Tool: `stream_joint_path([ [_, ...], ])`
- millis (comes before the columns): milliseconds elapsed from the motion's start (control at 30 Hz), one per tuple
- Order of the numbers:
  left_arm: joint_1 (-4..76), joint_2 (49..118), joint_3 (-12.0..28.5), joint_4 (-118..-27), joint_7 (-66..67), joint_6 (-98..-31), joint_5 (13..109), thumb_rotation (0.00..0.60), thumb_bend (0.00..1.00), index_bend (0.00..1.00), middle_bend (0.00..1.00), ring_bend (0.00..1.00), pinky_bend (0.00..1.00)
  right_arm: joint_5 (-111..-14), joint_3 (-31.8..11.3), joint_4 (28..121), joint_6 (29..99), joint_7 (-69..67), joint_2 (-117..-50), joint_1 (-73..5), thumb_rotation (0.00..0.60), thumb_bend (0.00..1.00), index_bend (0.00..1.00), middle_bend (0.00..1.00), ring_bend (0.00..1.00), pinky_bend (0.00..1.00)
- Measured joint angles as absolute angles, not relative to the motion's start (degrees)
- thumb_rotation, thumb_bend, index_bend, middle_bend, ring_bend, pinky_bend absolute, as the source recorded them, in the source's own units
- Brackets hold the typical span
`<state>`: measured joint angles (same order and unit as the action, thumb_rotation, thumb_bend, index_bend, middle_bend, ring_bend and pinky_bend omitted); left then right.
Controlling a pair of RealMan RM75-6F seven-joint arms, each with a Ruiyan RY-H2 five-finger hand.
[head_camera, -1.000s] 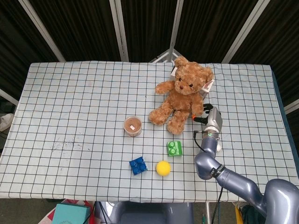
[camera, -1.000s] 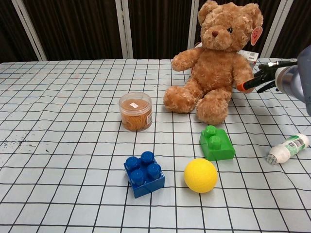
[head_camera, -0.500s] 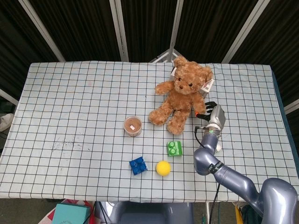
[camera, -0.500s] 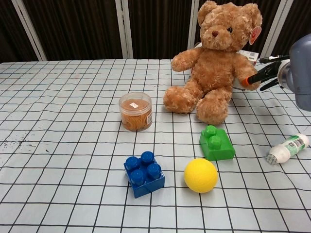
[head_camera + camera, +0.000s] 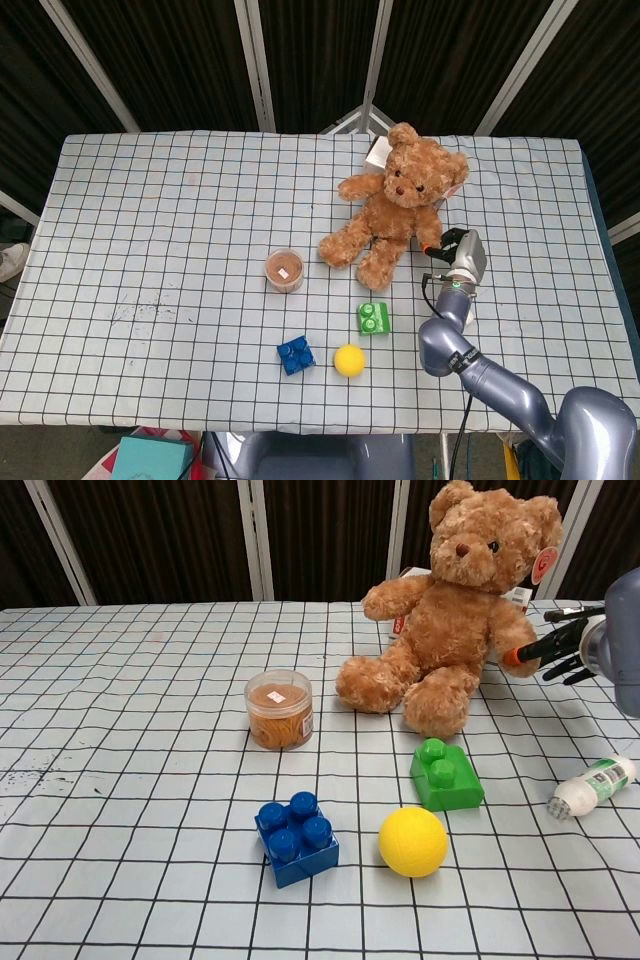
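Across the table lies a white cloth [image 5: 160, 220] with a grid of thin dark lines, covering the whole top and hanging over the near edge; a faint grey smudge marks it toward the left front. Behind the table the room is closed off by dark panels [image 5: 180, 60] set between pale slanted struts. At the bottom of the head view, below the table edge, a teal box [image 5: 150, 458] shows.

Toward the right rear sits a brown teddy bear [image 5: 398, 205], leaning to its side, with a round tag by one ear and a white box partly hidden behind it. The right hand [image 5: 565, 650] is at the bear's arm: one orange-tipped finger touches the plush paw, the other dark fingers are spread apart beside it, and nothing is held in it. The grey right arm rises from the lower right corner of the head view. The left hand appears in neither view.

In front of the bear stand a small clear tub [image 5: 279, 709] of brown contents with a white label on the lid, a green building block [image 5: 446, 774], a blue building block [image 5: 296, 838] and a yellow ball [image 5: 412, 841], the ball just right of the blue block. A small white bottle [image 5: 593, 786] lies on its side near the right edge, well apart from the bear.
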<state>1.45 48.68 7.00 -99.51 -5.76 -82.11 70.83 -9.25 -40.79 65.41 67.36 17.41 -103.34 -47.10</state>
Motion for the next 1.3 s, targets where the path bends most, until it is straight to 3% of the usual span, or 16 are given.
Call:
stream_joint_path([
  [400,1.41,48.63,7.01,-99.50,-5.90,-82.11,70.86,0.600,0.17,0.20,0.07,0.01,0.14,-16.32,-40.91,67.02,69.28,14.12,-103.27,-46.74,0.600,0.25,0.71,0.64,0.61,0.25],
  [733,1.33,48.52,7.06,-99.43,-6.15,-82.13,70.74,0.600,0.17,0.20,0.07,0.01,0.14,-14.62,-40.13,65.87,67.77,16.42,-104.01,-45.99,0.600,0.24,0.71,0.65,0.61,0.25],
  [867,1.38,48.56,7.02,-99.45,-5.99,-82.05,70.79,0.600,0.17,0.20,0.07,0.01,0.14,-14.46,-40.21,65.67,67.48,16.85,-104.09,-45.80,0.600,0.25,0.75,0.67,0.63,0.26],
  [1000,1.41,48.60,7.00,-99.53,-5.80,-82.04,70.81,0.600,0.17,0.20,0.07,0.01,0.14,-14.93,-40.56,66.08,67.88,16.80,-104.07,-45.82,0.600,0.25,0.84,0.72,0.69,0.34],
  [1300,1.42,48.61,7.08,-99.46,-5.80,-82.00,70.60,0.600,0.17,0.20,0.07,0.01,0.14,-16.23,-40.91,65.99,69.86,17.27,-104.22,-46.10,0.600,0.27,0.86,0.74,0.69,0.35],
])
